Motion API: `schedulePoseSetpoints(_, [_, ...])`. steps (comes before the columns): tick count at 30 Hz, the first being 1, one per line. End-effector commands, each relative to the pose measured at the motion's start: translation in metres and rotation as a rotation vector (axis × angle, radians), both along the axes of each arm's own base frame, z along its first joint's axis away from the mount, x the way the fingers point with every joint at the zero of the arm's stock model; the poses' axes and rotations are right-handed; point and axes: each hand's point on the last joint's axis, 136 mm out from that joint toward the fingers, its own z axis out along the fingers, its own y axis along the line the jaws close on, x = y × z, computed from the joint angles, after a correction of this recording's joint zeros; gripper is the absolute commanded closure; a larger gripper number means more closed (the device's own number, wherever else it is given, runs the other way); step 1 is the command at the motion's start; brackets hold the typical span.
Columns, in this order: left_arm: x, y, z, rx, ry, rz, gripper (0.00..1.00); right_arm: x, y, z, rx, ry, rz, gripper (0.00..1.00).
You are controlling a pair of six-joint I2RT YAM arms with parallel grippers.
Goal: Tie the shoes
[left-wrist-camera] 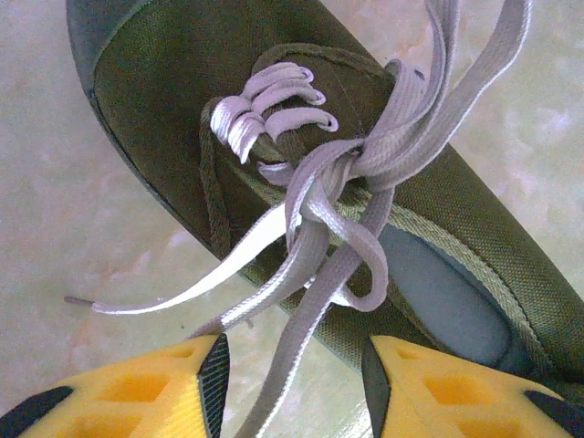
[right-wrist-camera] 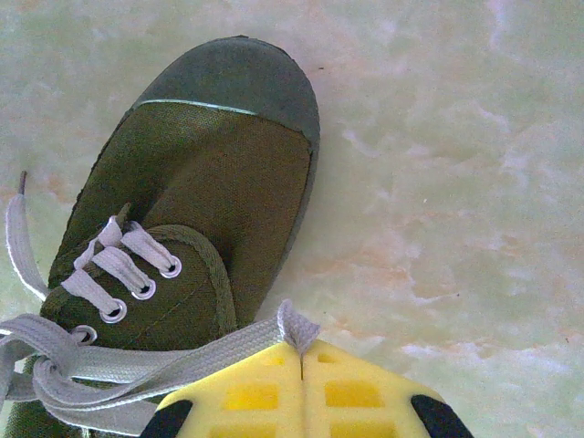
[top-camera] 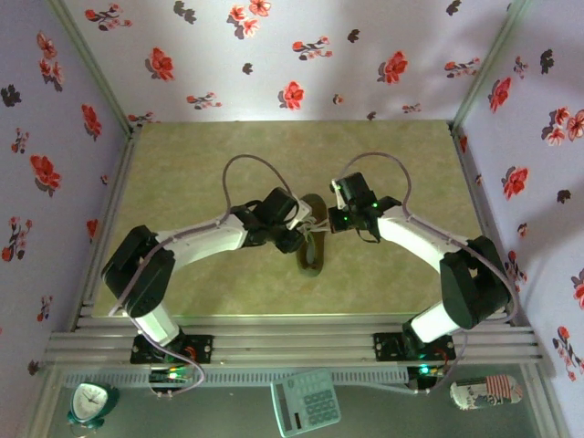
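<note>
Shoe (top-camera: 312,248) lies at the middle of the table (top-camera: 182,164), between the two grippers, its toe pointing to the far side. From the left wrist camera I can see the laces (left-wrist-camera: 365,164) gathered into a crossing just above the top eyelets, with several strands bunched there and one small loop (left-wrist-camera: 365,265) hanging toward the opening. A loose end (left-wrist-camera: 137,306) trails flat onto the table beside the shoe.

The left gripper (left-wrist-camera: 294,370) hovers low over the heel side with its fingers parted. One strand runs down between them, but neither pad seems to press on it, so I take that hand to be released. The right gripper (right-wrist-camera: 301,360) has its fingers clenched together, nipping a fold of lace at the very tips. That strand runs taut from the fold to the bunch at the eyelets.

My reading is that the first crossing is made and at least one loop has been started, but no finished bow shows. The strands look slack and tangled, not cinched. What is left, as I judge it, is forming or catching the second loop, passing it through, and pulling both sides tight. Whether the bunch would hold if let go, I cannot tell.
</note>
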Motion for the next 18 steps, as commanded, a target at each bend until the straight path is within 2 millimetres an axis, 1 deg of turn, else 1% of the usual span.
schedulePoseSetpoints(1, [0.004,-0.001,-0.003,0.043,-0.017,-0.012,0.55,0.001,-0.001,0.006,0.025,-0.016,-0.013,1.0])
schedulePoseSetpoints(5, [0.005,-0.004,-0.007,0.055,-0.024,-0.015,0.57,0.001,0.0,0.008,0.032,-0.023,-0.014,1.0])
schedulePoseSetpoints(9, [0.007,-0.005,-0.01,0.082,-0.037,-0.042,0.6,0.004,-0.004,0.012,0.025,-0.03,-0.042,1.0])
schedulePoseSetpoints(15, [0.008,-0.005,-0.012,0.094,-0.041,-0.045,0.71,0.009,-0.003,0.014,0.015,-0.015,-0.052,1.0])
schedulePoseSetpoints(18, [0.009,-0.005,-0.012,0.1,-0.046,-0.044,0.75,0.013,-0.003,0.014,0.015,-0.004,-0.058,1.0])
